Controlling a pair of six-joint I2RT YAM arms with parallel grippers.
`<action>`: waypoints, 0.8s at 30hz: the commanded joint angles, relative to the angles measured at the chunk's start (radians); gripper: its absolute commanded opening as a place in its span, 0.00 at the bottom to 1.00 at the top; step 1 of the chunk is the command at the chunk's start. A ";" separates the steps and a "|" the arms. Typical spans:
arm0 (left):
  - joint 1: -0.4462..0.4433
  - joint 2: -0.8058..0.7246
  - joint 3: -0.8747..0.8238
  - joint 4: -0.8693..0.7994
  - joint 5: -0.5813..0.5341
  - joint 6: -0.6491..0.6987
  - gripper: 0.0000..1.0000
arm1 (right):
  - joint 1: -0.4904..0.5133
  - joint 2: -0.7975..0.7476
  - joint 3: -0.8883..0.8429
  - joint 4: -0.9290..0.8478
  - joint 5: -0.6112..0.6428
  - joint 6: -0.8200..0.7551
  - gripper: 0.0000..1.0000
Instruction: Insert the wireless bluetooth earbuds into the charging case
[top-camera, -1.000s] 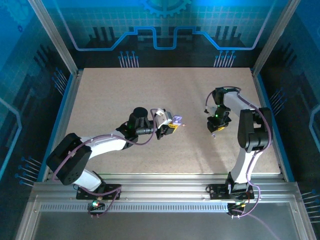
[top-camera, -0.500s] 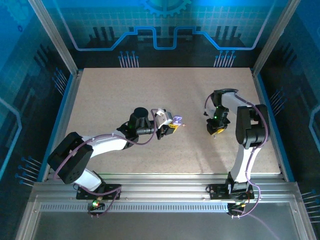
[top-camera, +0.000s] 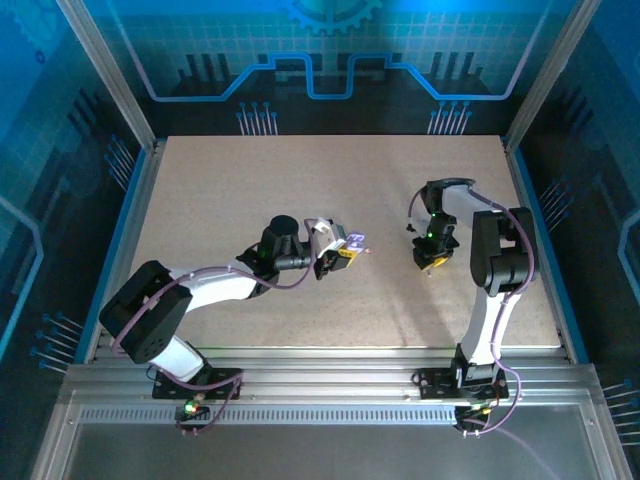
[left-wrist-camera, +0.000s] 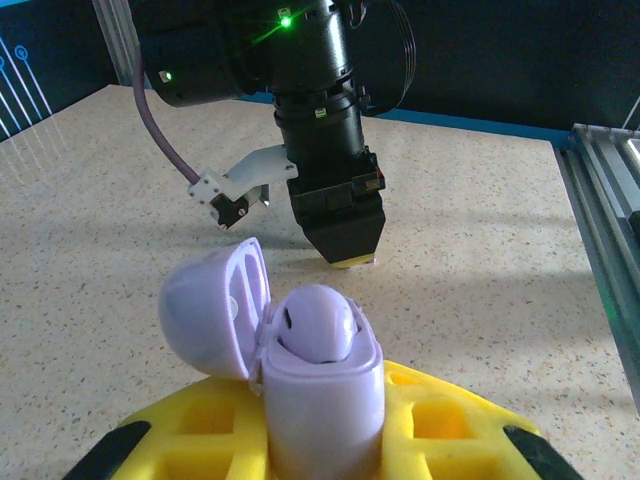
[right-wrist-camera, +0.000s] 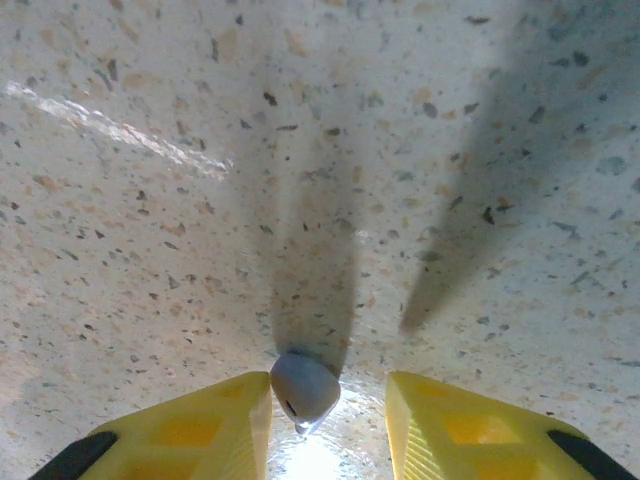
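Lavender plastic is clamped in the left gripper: the charging case, held upright between the yellow fingers, with its round lid swung open to one side. A seated earbud rests in the mouth of the case, its pale dome showing above the rim. Case and gripper are near the middle of the tabletop.

The right gripper points down at the tabletop to the right of the middle, short of the right edge and well apart from the case. Its jaws stand apart. Between them lies the loose earbud, a small pale blob on the speckled surface. It touches the finger on the left of the wrist view, and a clear gap separates it from the other finger. In the left wrist view the right gripper shows beyond the open case, its tips down at the surface
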 joint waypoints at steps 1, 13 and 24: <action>-0.007 0.004 0.034 0.040 0.006 0.002 0.09 | 0.003 0.020 0.002 -0.005 -0.024 -0.005 0.35; -0.006 -0.003 0.031 0.034 0.003 0.004 0.09 | 0.020 0.025 -0.012 0.010 0.004 0.010 0.28; -0.002 0.015 0.024 0.046 -0.005 -0.003 0.10 | 0.026 -0.112 -0.064 0.060 0.021 0.034 0.21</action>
